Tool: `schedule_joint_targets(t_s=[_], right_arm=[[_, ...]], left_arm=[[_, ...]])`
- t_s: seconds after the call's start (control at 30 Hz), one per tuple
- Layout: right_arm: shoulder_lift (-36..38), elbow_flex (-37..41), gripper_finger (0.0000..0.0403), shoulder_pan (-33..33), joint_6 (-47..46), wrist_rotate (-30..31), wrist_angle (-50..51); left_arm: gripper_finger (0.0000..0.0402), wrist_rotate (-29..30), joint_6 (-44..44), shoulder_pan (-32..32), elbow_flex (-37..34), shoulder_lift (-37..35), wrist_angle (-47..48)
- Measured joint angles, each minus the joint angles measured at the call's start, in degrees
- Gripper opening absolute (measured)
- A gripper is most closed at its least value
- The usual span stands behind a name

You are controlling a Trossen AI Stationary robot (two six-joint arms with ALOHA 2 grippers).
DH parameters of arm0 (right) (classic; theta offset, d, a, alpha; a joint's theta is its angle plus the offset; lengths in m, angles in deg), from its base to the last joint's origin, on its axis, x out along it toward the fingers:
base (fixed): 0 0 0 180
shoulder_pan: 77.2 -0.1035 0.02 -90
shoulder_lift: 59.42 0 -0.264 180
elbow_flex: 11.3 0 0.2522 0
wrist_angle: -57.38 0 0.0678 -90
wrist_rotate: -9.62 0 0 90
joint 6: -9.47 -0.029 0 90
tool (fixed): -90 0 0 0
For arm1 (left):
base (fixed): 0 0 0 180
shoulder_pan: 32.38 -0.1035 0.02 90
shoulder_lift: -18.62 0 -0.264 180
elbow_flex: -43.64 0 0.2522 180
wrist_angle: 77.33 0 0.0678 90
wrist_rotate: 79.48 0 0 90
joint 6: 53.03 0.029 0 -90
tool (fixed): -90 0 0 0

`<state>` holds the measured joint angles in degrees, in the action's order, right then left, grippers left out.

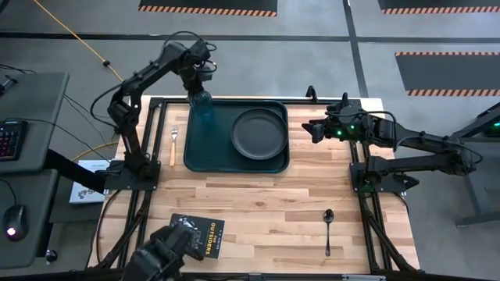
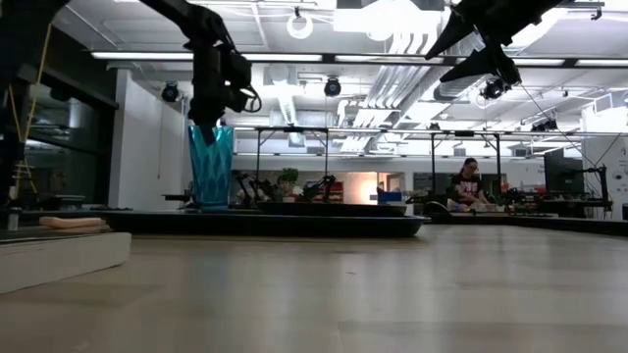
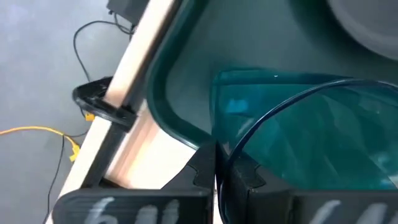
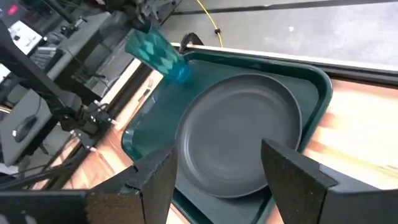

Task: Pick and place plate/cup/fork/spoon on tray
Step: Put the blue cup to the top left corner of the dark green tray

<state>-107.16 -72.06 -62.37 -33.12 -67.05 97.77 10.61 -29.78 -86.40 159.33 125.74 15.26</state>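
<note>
The left end effector (image 1: 198, 88) is clamped on the rim of the cup (image 1: 203, 108), which stands upright at the far left corner of the tray (image 1: 205, 152); whether its base already rests on the tray floor cannot be told. In the left wrist view one finger sits inside the cup's (image 3: 311, 143) wall and one outside, a pinch on the lip. The thin translucent tumbler is probably light and facet-sided, so this rim grip looks safer than squeezing its body, which could slip or flex. The plate (image 1: 258, 131) already lies flat in the tray's right half. The right end effector (image 1: 316, 129), fingers apart and empty, hangs just beyond the tray's right edge, facing the plate (image 4: 239, 134). Still on the tabletop (image 1: 266, 207) are the fork (image 1: 173, 145), just left of the tray, and the spoon (image 1: 328, 230), well apart near the front right. Both are slim, stiff and low-lying, best taken across the handle. A black booklet (image 1: 201, 234) lies near the front edge.
</note>
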Motion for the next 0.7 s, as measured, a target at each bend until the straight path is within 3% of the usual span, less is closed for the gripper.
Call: schedule_joint_targets(t_s=[0.7], right_arm=[[-0.3, 0.0, 0.0223, 0.0, 0.1, -0.2, -0.4]], left_arm=[[0.0001, -1.3, -4.8, -6.8, 0.0, 0.7, -1.0]])
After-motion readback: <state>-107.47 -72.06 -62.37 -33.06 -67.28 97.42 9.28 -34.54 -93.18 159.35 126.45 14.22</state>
